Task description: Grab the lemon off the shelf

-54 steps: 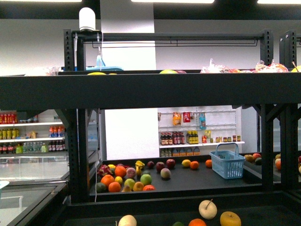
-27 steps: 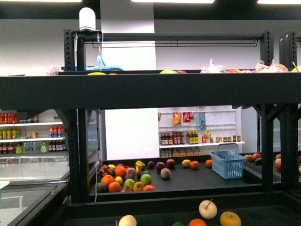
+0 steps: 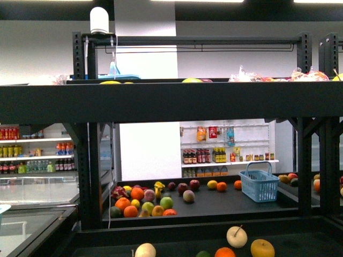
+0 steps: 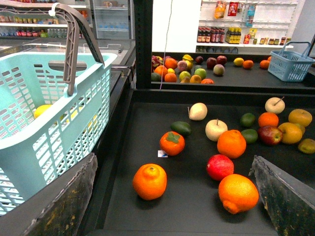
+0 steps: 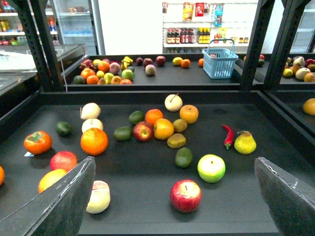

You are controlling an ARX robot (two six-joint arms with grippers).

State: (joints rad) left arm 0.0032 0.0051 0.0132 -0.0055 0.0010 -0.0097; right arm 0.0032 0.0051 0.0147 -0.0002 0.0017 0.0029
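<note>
Both pincers hang released with nothing between the fingers, the left pincer (image 4: pixel 173 162) and the right pincer (image 5: pixel 173 164) over the black metal-framed shelf (image 5: pixel 147 97). Nothing has shifted in the front view over the last second, and no arm has entered it, so I judge no reach is under way. Bright yellow oval lemons seem to lie inside the pale turquoise plastic basket (image 4: pixel 54 137), though the mesh blurs them. I count two baskets, the other a blue plastic basket (image 3: pixel 259 186), one red chilli (image 5: pixel 227 135) and one yellow pear (image 5: pixel 244 142).
</note>
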